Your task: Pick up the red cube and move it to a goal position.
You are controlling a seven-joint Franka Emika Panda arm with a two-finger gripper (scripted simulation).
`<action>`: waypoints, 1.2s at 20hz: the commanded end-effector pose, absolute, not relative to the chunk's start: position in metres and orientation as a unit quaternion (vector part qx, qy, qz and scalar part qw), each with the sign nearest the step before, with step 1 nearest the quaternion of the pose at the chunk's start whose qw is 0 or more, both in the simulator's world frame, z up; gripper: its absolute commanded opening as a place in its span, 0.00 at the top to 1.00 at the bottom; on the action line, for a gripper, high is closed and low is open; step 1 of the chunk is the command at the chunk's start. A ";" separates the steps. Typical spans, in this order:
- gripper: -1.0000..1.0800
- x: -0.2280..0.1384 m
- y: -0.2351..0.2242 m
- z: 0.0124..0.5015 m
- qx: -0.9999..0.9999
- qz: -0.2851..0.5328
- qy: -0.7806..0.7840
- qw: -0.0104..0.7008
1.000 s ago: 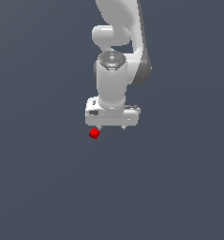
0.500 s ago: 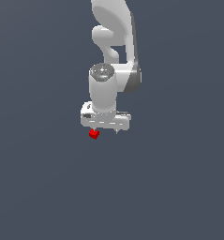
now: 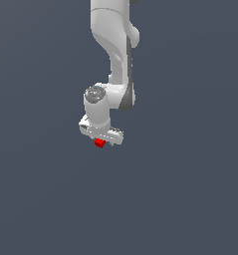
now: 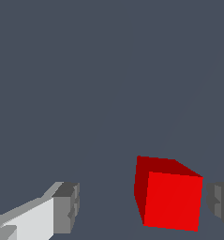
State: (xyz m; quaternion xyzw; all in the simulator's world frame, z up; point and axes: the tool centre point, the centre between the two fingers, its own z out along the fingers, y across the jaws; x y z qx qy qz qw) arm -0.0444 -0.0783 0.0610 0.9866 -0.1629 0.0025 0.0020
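The red cube (image 3: 99, 144) is a tiny bright red block on the grey floor, right under the white hand in the exterior view. In the wrist view the cube (image 4: 172, 199) sits between the two fingers, close to one grey fingertip (image 4: 220, 200) and well apart from the other (image 4: 66, 208). My gripper (image 3: 104, 142) is open and low around the cube, and neither pad touches it. It also shows in the wrist view (image 4: 144, 206).
The plain dark grey floor (image 3: 180, 199) spreads all around. The white arm (image 3: 115, 55) rises above the hand toward the top of the exterior view. No other objects show.
The hand has moved toward the exterior view's left and come lower, so it now stands over the cube. The cube has not moved.
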 end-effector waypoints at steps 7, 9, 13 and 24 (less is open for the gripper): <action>0.04 -0.065 -0.098 0.023 0.977 0.000 -0.211 0.001; 0.04 -0.066 -0.099 0.020 0.977 0.000 -0.214 0.001; 1.00 -0.065 -0.098 0.020 0.977 0.000 -0.214 0.000; 1.00 -0.066 -0.098 0.021 0.977 0.000 -0.214 0.000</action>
